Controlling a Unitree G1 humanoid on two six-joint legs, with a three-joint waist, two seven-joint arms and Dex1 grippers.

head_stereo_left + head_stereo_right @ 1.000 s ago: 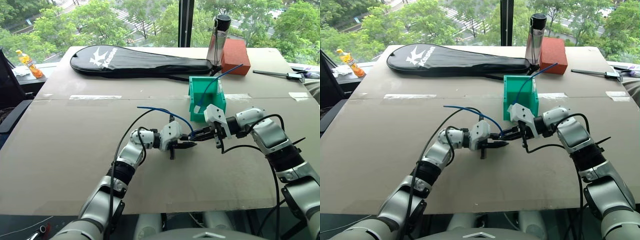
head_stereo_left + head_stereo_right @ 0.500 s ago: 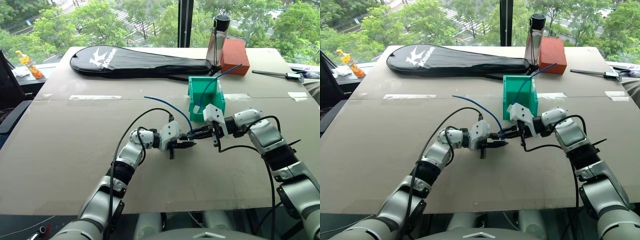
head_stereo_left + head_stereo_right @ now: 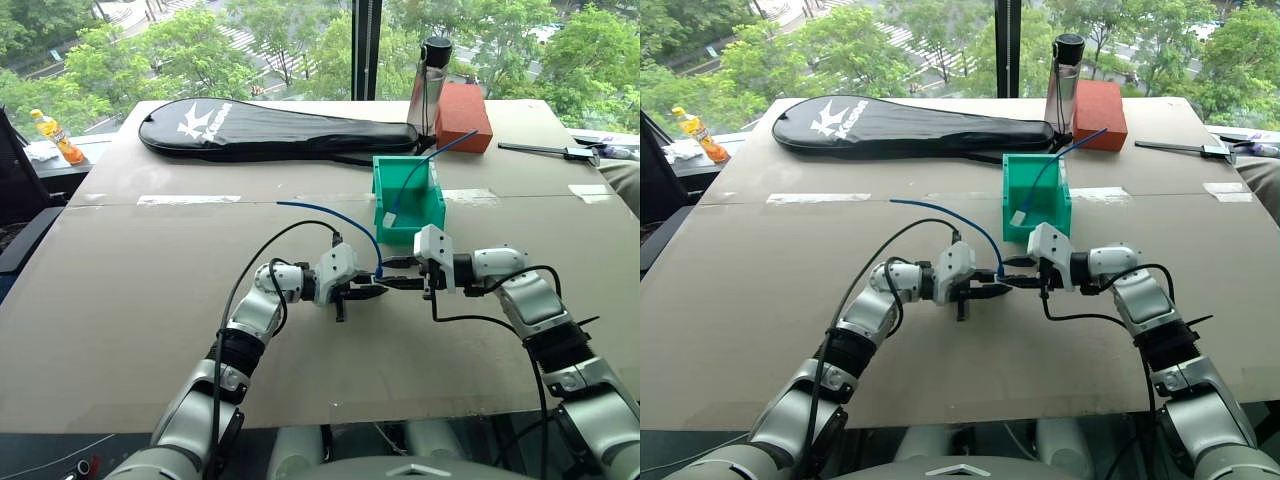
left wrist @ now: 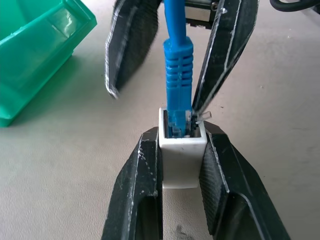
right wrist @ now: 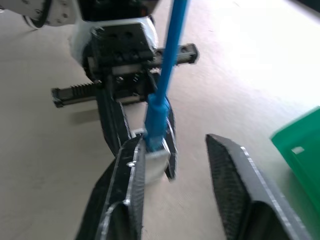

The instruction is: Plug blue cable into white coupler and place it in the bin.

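Clamping the white coupler [image 4: 182, 161] between its two black fingers, the left gripper [image 3: 368, 290] is seen over the brown tabletop [image 3: 130, 300], just in front of the teal-green bin [image 3: 408, 205]. The blue cable [image 3: 345, 222] is seated plug-first in the coupler's socket; the ribbed blue boot stands straight out of the opening in the left wrist view. From there the cable arcs up and back toward the robot's left, its free end hanging above the table. The right gripper [image 3: 398, 279] is met tip to tip with the left one, fingers spread apart on either side of the cable, nothing pinched between them; one finger [image 5: 125, 185] is beside the coupler, contact cannot be told. A second blue cable [image 3: 420, 172] with a white block at its end is leaned inside the bin, poking out over the back wall. Behind the bin are a black racket case [image 3: 270, 127], a dark-capped bottle [image 3: 428, 75] and a red brick-like block [image 3: 463, 108].
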